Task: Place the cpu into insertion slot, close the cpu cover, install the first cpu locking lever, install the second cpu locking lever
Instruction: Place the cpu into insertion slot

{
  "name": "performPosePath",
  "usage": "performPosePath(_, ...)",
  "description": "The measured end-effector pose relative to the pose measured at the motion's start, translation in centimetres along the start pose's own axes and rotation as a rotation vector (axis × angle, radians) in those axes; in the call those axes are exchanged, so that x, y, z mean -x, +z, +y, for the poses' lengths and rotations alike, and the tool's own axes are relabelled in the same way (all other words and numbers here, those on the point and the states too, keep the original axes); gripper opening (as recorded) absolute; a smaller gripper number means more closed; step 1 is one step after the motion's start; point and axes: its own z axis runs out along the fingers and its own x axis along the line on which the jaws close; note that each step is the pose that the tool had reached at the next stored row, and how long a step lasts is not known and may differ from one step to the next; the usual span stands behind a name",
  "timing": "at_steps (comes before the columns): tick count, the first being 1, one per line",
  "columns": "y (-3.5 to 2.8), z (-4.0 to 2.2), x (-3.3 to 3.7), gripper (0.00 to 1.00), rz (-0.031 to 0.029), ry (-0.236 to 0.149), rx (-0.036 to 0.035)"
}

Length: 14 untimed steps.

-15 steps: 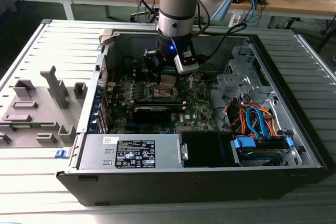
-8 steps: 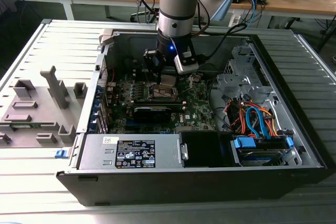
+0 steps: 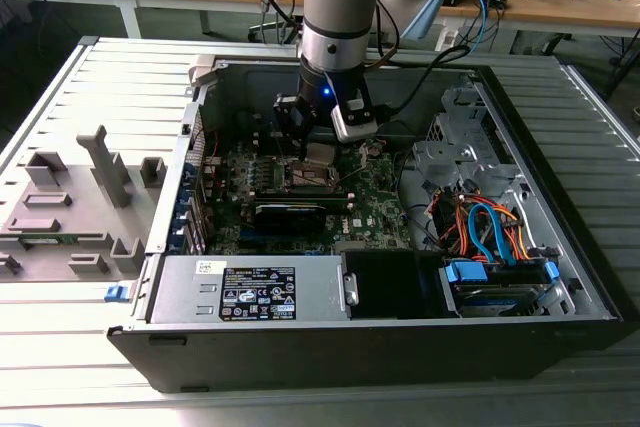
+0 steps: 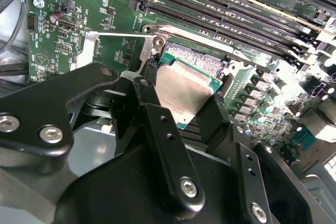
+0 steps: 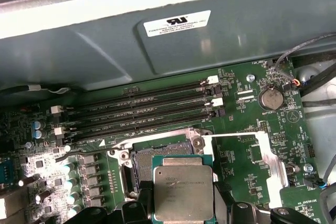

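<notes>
The black tool grips the flat, silvery-topped square cpu between its two jaws, tilted over the dark square insertion slot in its silver-grey frame on the green circuit board, near long black card slots.

Silvery-grey cpu, green circuit board, black end effector

Cpu: small flat square with a pale silvery metal top and a thin green rim. It is face up, clamped at two opposite edges by the gripper, and sits over part of the slot, not seated. Slot: dark square socket in a silver-grey frame on the green board. It is uncovered, with the contact field bare beyond the cpu's edge.
</notes>
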Motion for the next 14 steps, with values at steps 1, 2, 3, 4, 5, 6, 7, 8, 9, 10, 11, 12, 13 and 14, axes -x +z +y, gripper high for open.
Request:
performPosePath(1, 0.0, 0.0, 0.0, 0.55, -0.0001, 0.001, 0.0001)
performPosePath(2, 0.01, 0.0, 0.0, 0.55, -0.0001, 0.002, 0.0001)
performPosePath(3, 0.01, 0.0, 0.0, 0.55, -0.0001, 0.002, 0.0001)
performPosePath(4, 0.02, 0.0, 0.0, 0.55, -0.0001, 0.003, 0.0001)
performPosePath(5, 0.02, 0.0, 0.0, 0.55, -0.0001, 0.004, 0.0001)
performPosePath(6, 0.03, 0.0, 0.0, 0.55, -0.0002, 0.005, 0.0002)
performPosePath(7, 0.03, 0.0, 0.0, 0.55, -0.0002, 0.006, 0.0001)
performPosePath(8, 0.04, 0.0, 0.0, 0.55, -0.0002, 0.007, 0.0002)
performPosePath(9, 0.04, 0.0, 0.0, 0.55, -0.0002, 0.007, 0.0002)
performPosePath(10, 0.05, 0.0, 0.0, 0.55, -0.0004, 0.008, 0.0002)
performPosePath(11, 0.05, 0.0, 0.0, 0.55, -0.0003, 0.009, 0.0002)
performPosePath(12, 0.05, 0.0, 0.0, 0.55, -0.0004, 0.01, 0.0002)
performPosePath(13, 0.06, 0.0, 0.0, 0.55, -0.0004, 0.011, 0.0003)
performPosePath(14, 0.06, 0.0, 0.0, 0.55, -0.0005, 0.012, 0.0002)
